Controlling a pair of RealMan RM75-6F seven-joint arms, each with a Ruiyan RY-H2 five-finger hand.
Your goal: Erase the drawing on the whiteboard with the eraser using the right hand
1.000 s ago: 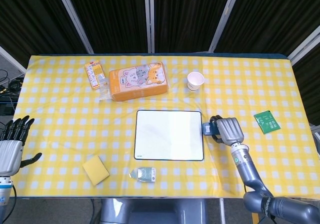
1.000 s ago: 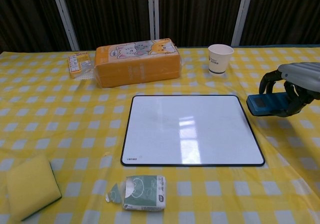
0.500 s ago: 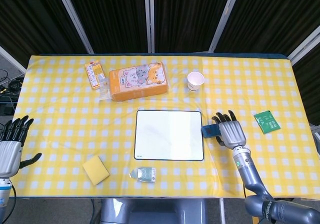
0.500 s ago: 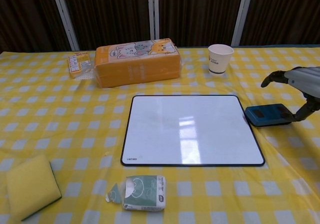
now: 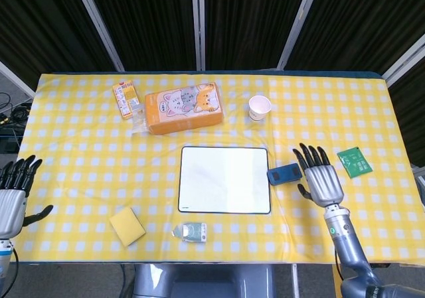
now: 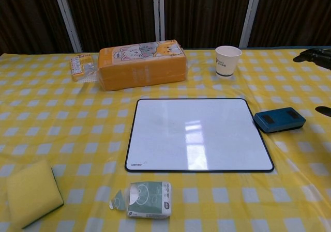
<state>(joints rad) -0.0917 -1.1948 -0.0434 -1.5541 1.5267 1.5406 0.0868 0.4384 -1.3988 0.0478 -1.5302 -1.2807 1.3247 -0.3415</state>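
The whiteboard lies flat at the table's middle, its surface blank white. Just off its right edge the blue eraser rests on the cloth, held by nothing. My right hand hovers to the eraser's right, fingers spread and apart from it; in the chest view only dark fingertips show at the right border. My left hand stays open at the far left edge, away from everything.
An orange cat-print box and a small snack pack stand behind the board, a paper cup at back right. A green packet lies right of my right hand. A yellow sponge and tissue pack sit in front.
My right hand let go of the eraser, opened its fingers and drew back to the right and toward me. The eraser now lies free beside the board. The left hand barely moved.
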